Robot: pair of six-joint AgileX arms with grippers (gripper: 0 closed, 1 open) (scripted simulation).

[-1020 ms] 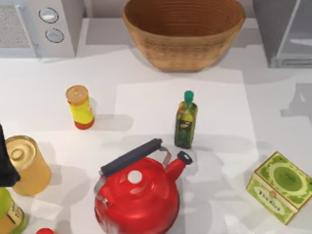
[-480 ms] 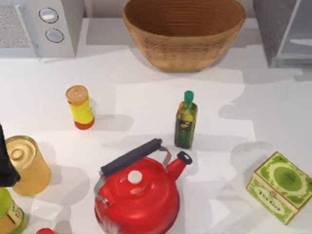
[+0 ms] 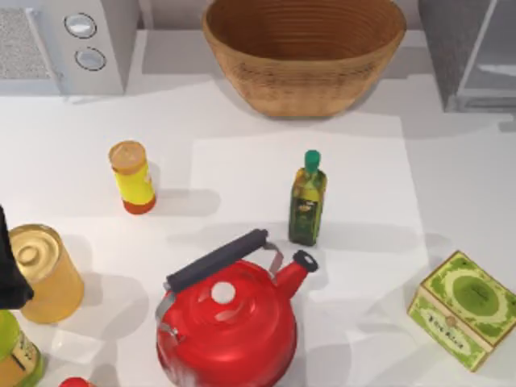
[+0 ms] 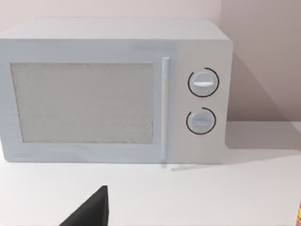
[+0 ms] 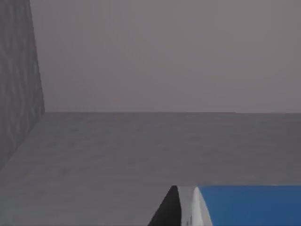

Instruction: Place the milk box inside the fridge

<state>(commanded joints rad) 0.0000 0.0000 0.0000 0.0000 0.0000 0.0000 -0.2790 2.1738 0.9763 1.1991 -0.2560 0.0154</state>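
Milk box [image 5: 244,205] (flat blue face), smooth grey fridge [image 5: 141,155] interior

milk box [image 5: 244,205] cut off by the right wrist frame edge, just a blue face and white corner visible, no print readable; dark finger [image 5: 165,212] beside it, contact can't be confirmed. fridge [image 3: 468,52] clipped at the top view's right corner. left arm [image 3: 10,270] a dark sliver at the left edge. left finger tip [image 4: 91,212] cropped
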